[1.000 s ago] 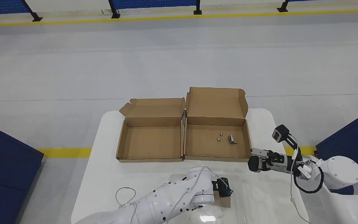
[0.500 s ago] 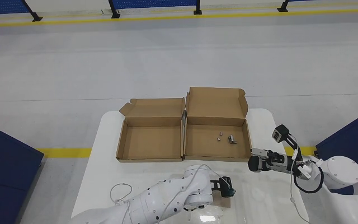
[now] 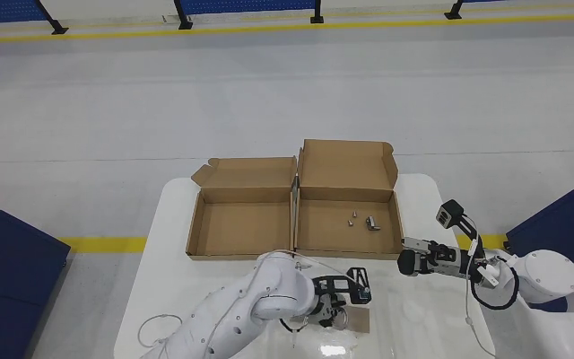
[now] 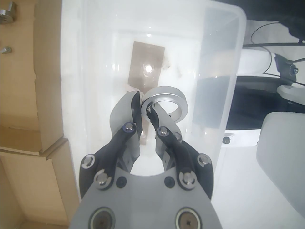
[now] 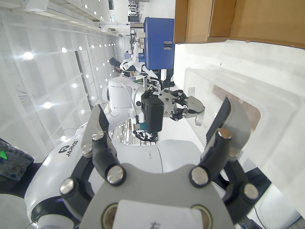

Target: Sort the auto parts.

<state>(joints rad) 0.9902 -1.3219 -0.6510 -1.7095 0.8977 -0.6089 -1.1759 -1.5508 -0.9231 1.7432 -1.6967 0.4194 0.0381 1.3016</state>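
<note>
My left gripper (image 4: 143, 101) is shut on a silver metal ring (image 4: 164, 104), one finger inside it and one outside, held above a clear plastic bin (image 4: 214, 48). From the top it hangs near the table's front middle (image 3: 341, 307). The right wrist view shows that left gripper (image 5: 190, 110) with the ring (image 5: 199, 120) over the bin (image 5: 238, 79). My right gripper (image 5: 162, 113) is open and holds nothing; it hovers at the table's right side (image 3: 404, 260), beside the right cardboard box (image 3: 345, 193). Small metal parts (image 3: 363, 220) lie in that box.
A second open cardboard box (image 3: 242, 229) stands to the left of the first, its floor bare. A brown label (image 4: 146, 65) lies on the bin's floor. Three small metal parts (image 4: 7, 15) show in the box next to the bin.
My left arm's elbow has swung out to the left and its wrist has turned, the gripper staying over the bin. The right arm has kept still.
</note>
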